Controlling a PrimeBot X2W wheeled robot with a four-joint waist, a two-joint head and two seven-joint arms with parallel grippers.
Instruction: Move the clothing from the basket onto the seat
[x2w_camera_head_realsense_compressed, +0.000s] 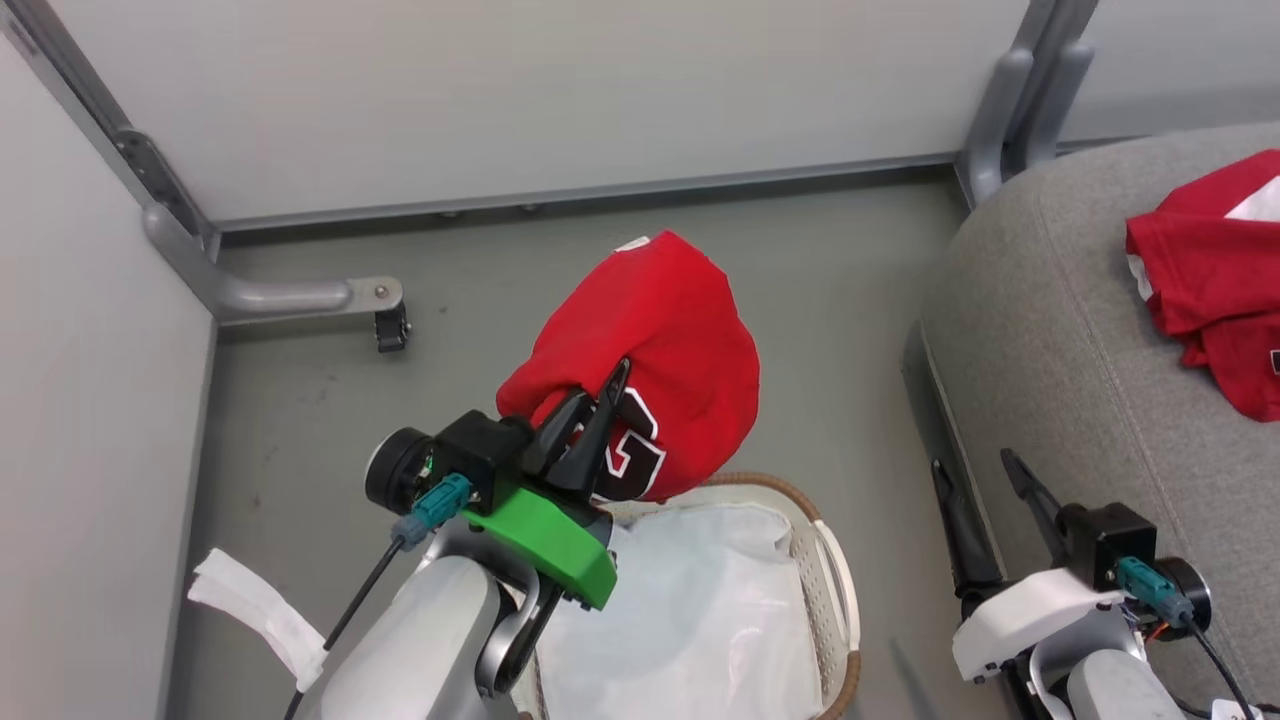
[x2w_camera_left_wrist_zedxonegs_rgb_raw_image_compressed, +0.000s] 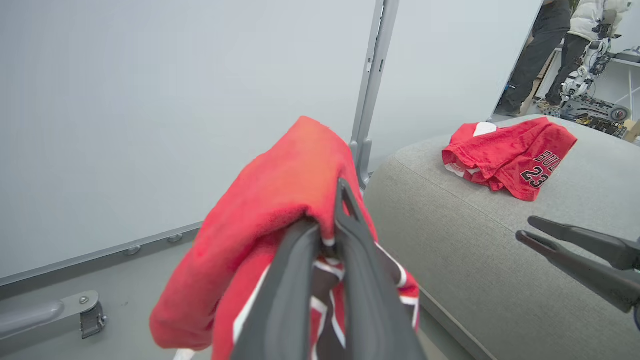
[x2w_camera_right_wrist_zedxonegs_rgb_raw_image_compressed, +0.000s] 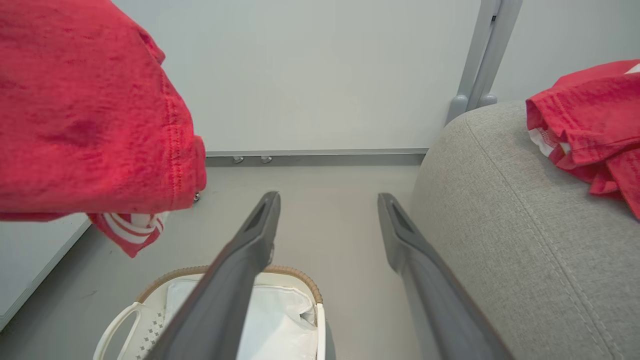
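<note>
My left gripper (x2w_camera_head_realsense_compressed: 600, 400) is shut on a red jersey (x2w_camera_head_realsense_compressed: 660, 350) with black white-edged numerals, holding it bunched up in the air above the basket (x2w_camera_head_realsense_compressed: 835, 590). The left wrist view shows that red jersey (x2w_camera_left_wrist_zedxonegs_rgb_raw_image_compressed: 280, 200) pinched between the fingers (x2w_camera_left_wrist_zedxonegs_rgb_raw_image_compressed: 350, 220). Inside the cream basket (x2w_camera_right_wrist_zedxonegs_rgb_raw_image_compressed: 150, 310) with its brown rim lies the white liner (x2w_camera_head_realsense_compressed: 690, 610). To the right stands the grey seat (x2w_camera_head_realsense_compressed: 1050, 330), and a second red jersey (x2w_camera_head_realsense_compressed: 1215, 270) lies on it. My right gripper (x2w_camera_head_realsense_compressed: 970, 470) stands open beside the seat's edge, holding nothing.
Pale partition walls (x2w_camera_head_realsense_compressed: 500, 90) with grey metal posts (x2w_camera_head_realsense_compressed: 1010, 110) close off the back and left. A bracket foot (x2w_camera_head_realsense_compressed: 390, 320) sits on the grey floor. A white strip (x2w_camera_head_realsense_compressed: 260, 610) hangs near my left arm. People (x2w_camera_left_wrist_zedxonegs_rgb_raw_image_compressed: 550, 50) stand far behind the seat.
</note>
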